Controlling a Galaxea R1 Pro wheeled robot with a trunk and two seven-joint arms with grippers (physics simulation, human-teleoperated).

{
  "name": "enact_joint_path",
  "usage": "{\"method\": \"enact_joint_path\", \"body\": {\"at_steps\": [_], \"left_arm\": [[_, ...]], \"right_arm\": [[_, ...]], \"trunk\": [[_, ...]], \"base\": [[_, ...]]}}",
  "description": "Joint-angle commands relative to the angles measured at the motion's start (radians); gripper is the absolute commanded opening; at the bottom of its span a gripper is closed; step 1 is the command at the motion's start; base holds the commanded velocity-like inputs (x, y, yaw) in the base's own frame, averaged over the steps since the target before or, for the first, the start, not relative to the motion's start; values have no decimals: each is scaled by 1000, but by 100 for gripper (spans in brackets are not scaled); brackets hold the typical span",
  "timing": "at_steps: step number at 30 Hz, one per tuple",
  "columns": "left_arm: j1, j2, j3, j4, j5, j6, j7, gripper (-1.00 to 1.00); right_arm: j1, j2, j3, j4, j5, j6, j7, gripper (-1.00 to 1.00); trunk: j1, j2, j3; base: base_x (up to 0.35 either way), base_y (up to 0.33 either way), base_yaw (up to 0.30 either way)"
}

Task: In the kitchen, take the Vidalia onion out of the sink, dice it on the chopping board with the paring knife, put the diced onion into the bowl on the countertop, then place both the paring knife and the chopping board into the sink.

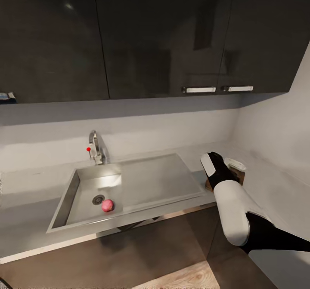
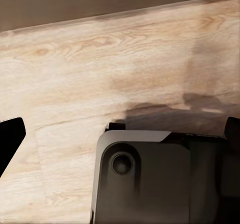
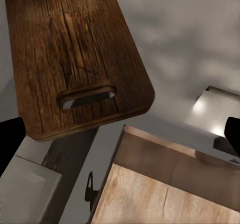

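The grey countertop (image 1: 26, 220) is running under dark wall cabinets (image 1: 163, 35), and the steel sink (image 1: 142, 186) is sitting sunk into it, its chrome tap (image 1: 98, 148) standing at the back edge. The Vidalia onion (image 1: 107, 205) is lying in the basin just beside the round drain (image 1: 98, 199). To the sink's right, the right arm (image 1: 232, 211) is reaching over the counter edge and covering most of the chopping board (image 1: 239, 175), with the white bowl (image 1: 236, 164) showing just behind it. Nothing is lying between the onion and the open basin above it.

The right wrist view is giving the board (image 3: 75, 54) clearly: dark wood with a slot handle, lying flat on the counter near its front edge. The right gripper's (image 3: 120, 134) dark fingertips (image 3: 10, 139) are standing far apart at the frame's sides, holding nothing. The left wrist view is looking down at pale wooden floor (image 2: 100, 64); the left gripper's (image 2: 120, 134) fingertips (image 2: 10, 134) are likewise spread wide and empty.
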Motion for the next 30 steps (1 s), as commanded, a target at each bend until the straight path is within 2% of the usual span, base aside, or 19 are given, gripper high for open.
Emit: {"method": "enact_joint_path", "body": {"at_steps": [1,13,23,30], "left_arm": [[0,1,-1,-1,10,1,0,100],[0,0,-1,3,10,1,0,100],[0,0,-1,3,10,1,0,100],[0,0,-1,3,10,1,0,100]], "right_arm": [[-1,1,-3,-1,0,5,-3,100],[-1,0,-6,7,-4,-31,-4,100],[-1,-30,-8,6,-5,-68,-3,100],[-1,-40,-8,0,-6,-74,-2,100]], "trunk": [[1,-2,-3],[1,-2,-22],[1,-2,-37],[1,-2,-47]], "base": [[0,0,71],[0,0,71],[0,0,71],[0,0,71]]}}
